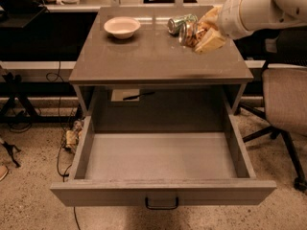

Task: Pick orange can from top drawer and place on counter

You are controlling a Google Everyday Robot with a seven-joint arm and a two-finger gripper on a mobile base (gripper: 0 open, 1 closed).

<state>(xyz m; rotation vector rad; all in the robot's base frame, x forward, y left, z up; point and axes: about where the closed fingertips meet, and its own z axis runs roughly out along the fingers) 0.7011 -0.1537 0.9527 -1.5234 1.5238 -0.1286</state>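
Observation:
My gripper (204, 32) reaches in from the upper right and is shut on the orange can (188, 34), holding it on its side above the right part of the counter (144, 56). The can's silver end faces left. It hangs just in front of the green patterned can (180, 23), which lies on the counter at the back. The top drawer (163, 162) is pulled fully open below, its inside bare, with the small dark handle (161, 205) at the centre of its front panel.
A pale bowl (122, 27) sits on the counter's back left. An office chair (285, 104) stands to the right of the cabinet. Cables and a plug strip lie on the floor at the left. Desks run along the back.

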